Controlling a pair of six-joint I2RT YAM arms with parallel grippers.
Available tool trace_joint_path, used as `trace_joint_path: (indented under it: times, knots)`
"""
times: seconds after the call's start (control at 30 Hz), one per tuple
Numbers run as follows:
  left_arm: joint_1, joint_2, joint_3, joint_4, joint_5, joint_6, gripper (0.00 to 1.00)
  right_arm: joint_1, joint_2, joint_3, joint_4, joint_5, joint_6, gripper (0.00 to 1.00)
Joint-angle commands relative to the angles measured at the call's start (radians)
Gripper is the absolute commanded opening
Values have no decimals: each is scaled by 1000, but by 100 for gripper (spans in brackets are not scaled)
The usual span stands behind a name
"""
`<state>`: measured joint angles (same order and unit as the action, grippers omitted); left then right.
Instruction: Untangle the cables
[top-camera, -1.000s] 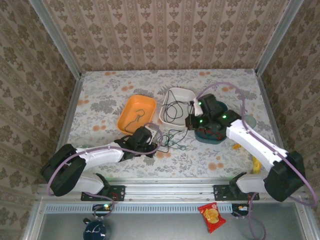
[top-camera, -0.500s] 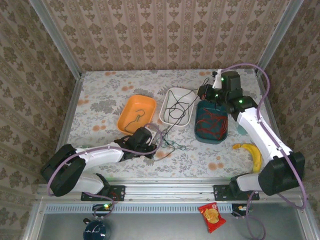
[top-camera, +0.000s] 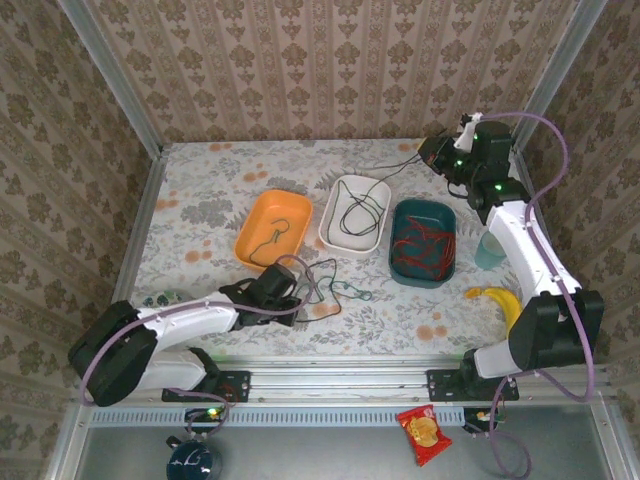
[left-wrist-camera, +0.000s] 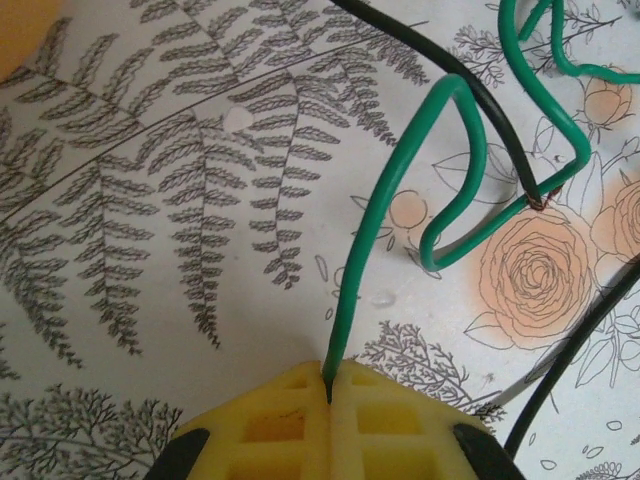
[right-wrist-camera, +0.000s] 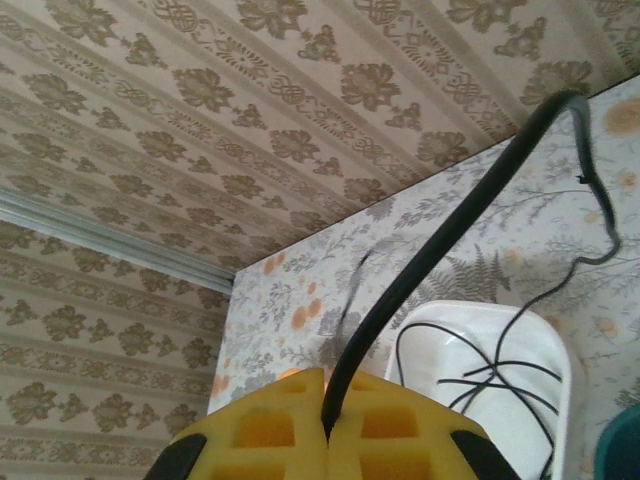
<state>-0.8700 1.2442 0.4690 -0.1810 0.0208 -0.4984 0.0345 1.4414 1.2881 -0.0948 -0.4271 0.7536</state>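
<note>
Left wrist: left gripper pinched on green cable, which loops just ahead. Right wrist: right gripper clamped on black cable, trailing toward white tray below. Overhead: right arm raised and extended, left arm low.

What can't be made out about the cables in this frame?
- Left wrist view: green cable, pinched in the left hand, is cut off by the top edge.
- Right wrist view: black cable, pinched in the right hand, is blurred up close.
- Top view: red cables too small to count.
</note>
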Motion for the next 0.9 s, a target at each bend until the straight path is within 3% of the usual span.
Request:
trace_joint_path:
  times: [0.0,0.23,0.47,0.7,0.87]
  knots:
    - [-6,-42,-12,0,-24,-32,0,15,32,30,38,-41,10,0]
    - [-5,-87,7,21,-45,-16,0,71,44,21,-75,54,-113,0]
    - [-6,-59,23,40,-40,-5,0,157,-32,-73,-82,51,-242,0]
    - [-6,-32,28,66,-33,6,0,283,-45,-76,-212,42,-398,0]
    - [-5,-28,28,74,-32,7,0,327,-44,-98,-328,93,-427,0]
